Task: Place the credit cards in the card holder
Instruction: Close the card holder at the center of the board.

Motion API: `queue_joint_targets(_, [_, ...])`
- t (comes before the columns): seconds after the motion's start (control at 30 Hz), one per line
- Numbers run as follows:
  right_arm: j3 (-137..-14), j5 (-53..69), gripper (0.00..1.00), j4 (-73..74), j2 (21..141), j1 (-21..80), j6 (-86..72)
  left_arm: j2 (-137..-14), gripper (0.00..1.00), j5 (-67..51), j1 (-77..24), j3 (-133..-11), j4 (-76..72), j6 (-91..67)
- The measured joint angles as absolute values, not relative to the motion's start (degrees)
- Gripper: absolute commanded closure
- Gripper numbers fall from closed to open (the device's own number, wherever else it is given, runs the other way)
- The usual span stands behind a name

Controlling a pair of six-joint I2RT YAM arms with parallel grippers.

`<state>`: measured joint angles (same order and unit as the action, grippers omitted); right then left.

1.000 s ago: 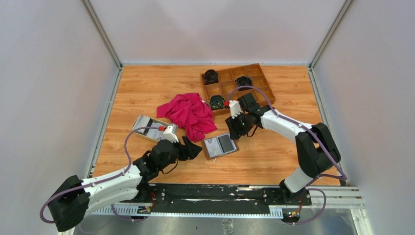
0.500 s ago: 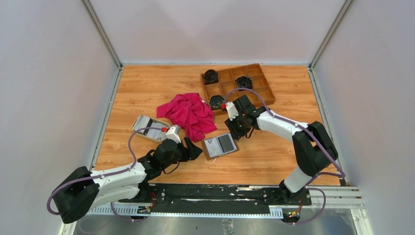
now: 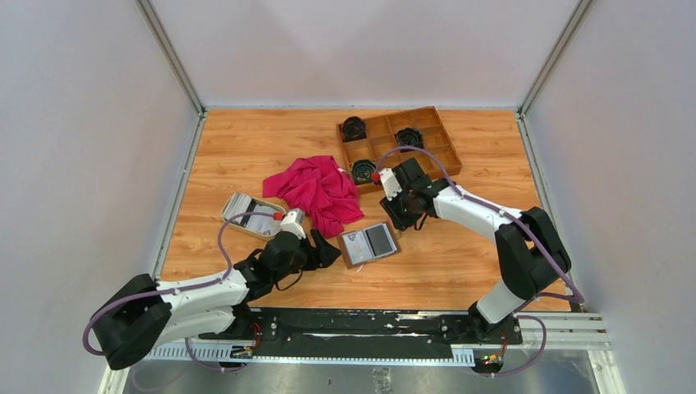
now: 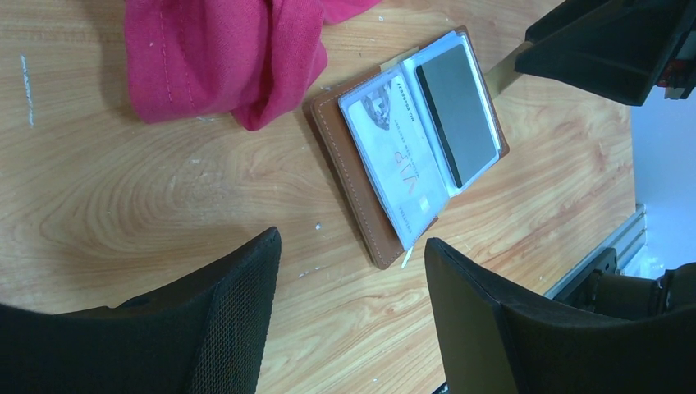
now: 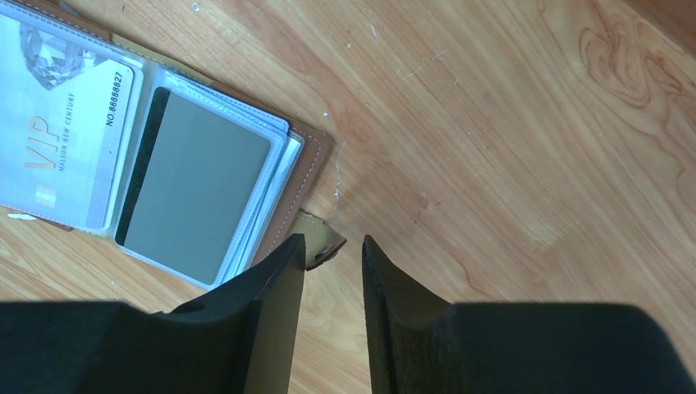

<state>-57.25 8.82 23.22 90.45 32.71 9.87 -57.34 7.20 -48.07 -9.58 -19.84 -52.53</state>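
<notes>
Card holder (image 3: 369,244) lies unfolded on table (image 3: 460,263), clear pockets facing up. Left tool (image 4: 349,258) sits just beside its left edge, fingers spread wide, nothing held. Right tool (image 5: 332,246) is at its far right corner, fingers narrowly parted, snap tab (image 5: 322,243) in the gap; contact not discernible. Credit cards (image 3: 244,207) are stacked well apart to the left, beside red cloth (image 3: 316,190).
</notes>
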Motion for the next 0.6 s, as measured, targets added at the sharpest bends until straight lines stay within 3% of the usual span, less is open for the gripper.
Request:
queue_joint_targets(0.43, [-57.3,10.9,0.75,24.9,90.5,30.6,9.9,-60.1,0.32,7.0,-48.1,-11.2,-20.2,-52.5])
queue_joint_targets(0.6, [-57.4,12.8,0.87,25.4,90.5,29.8,9.9,-60.9,0.33,7.0,-48.1,-11.4,-20.5,-52.5])
